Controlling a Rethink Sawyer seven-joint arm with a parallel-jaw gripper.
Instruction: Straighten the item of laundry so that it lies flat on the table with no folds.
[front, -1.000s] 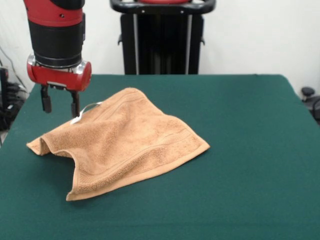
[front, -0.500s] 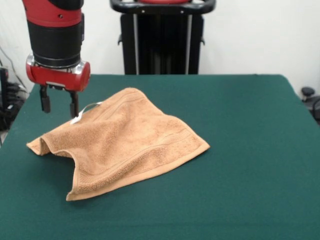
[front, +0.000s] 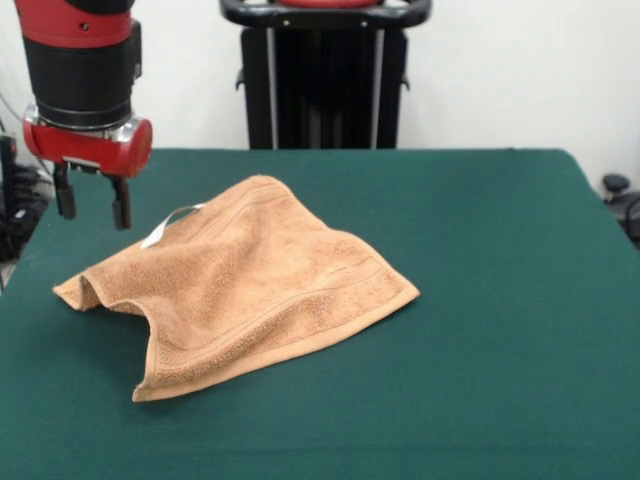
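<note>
White wall (front: 500, 70) behind; black caster-like object (front: 618, 190) at right edge, possibly a chair base; dark cluttered items (front: 15, 215), perhaps cables, at left edge, too dim to identify.

We see red arm (front: 75, 25) shell, broad black cylindrical band below, thin silver ring, red wrist collar. Gripper (front: 93, 205): two short black fingers (front: 120, 208). Black pedestal (front: 325, 80), curved top bar.
</note>
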